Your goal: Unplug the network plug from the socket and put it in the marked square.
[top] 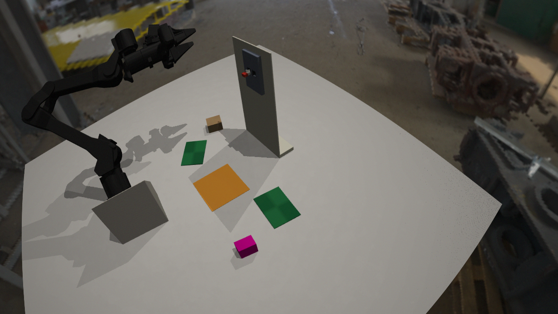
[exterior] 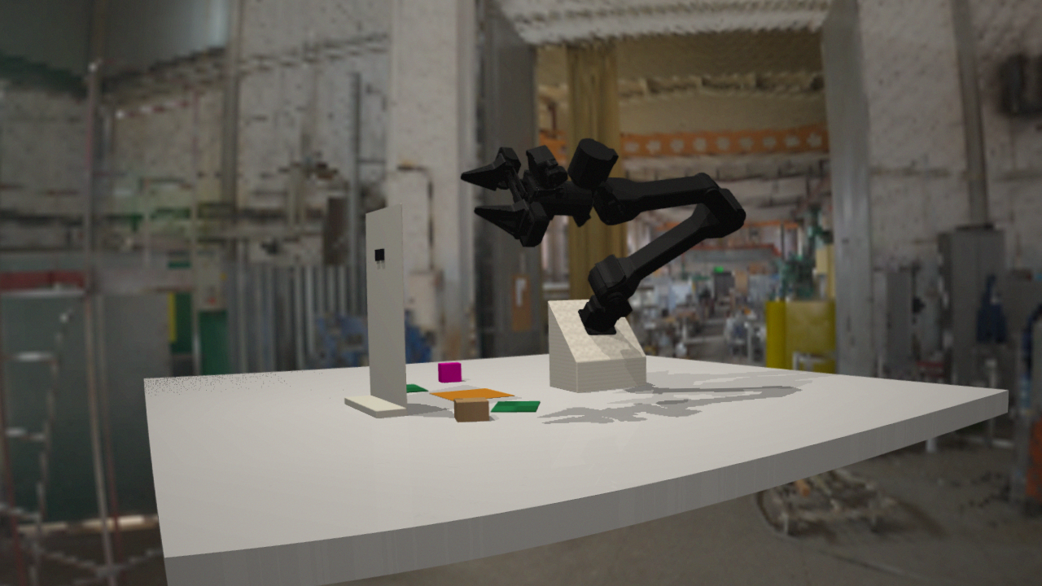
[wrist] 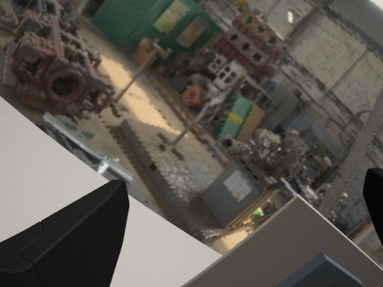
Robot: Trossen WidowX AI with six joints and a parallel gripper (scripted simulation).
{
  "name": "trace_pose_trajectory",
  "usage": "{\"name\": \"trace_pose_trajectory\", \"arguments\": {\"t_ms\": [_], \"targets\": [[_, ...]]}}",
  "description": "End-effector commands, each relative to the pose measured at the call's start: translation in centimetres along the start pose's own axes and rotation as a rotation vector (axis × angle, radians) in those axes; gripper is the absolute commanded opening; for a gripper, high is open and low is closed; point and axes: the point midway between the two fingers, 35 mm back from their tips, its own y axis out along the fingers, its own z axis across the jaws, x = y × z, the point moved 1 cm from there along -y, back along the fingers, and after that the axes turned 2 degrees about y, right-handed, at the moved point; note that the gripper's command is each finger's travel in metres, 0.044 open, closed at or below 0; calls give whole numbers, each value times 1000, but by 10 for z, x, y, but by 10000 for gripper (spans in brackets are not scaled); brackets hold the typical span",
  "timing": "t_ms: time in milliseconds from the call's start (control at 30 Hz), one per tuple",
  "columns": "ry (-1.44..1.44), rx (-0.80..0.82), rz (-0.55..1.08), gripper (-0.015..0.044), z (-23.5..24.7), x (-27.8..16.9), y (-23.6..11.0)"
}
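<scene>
A small red-tipped plug (top: 245,73) sits in a dark grey socket plate (top: 253,78) high on the upright grey panel (top: 259,113) (exterior: 386,313) (wrist: 255,266). From the exterior view only the panel's back shows, with a small dark stub (exterior: 379,253). My gripper (top: 193,37) (exterior: 470,194) (wrist: 251,188) is open and empty. It is held high in the air, above the level of the socket, pointing past it, and well short of the panel. An orange square (top: 220,186) (exterior: 471,394) is marked on the table (top: 351,195) in front of the panel.
Two green squares (top: 193,152) (top: 277,206) flank the orange one. A brown block (top: 214,123) (exterior: 471,410) stands near the panel's foot, and a magenta block (top: 245,246) (exterior: 449,371) stands nearer the front edge. The arm rises from a grey wedge base (top: 130,210) (exterior: 593,356).
</scene>
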Motion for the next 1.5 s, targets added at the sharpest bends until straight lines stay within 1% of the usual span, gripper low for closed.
{"name": "trace_pose_trajectory", "arguments": {"t_ms": [0,267,300,700,1133,1333,1467], "targets": [[-4,0,1,374,0,-1,0],[-174,-20,30,164,-15,-41,3],[-198,-23,35,156,-17,-46,3],[-471,-43,91,156,-40,-110,-8],[-757,-48,159,156,-57,-170,-40],[-789,-47,167,156,-59,-176,-44],[-788,-47,166,156,-58,-174,-35]]}}
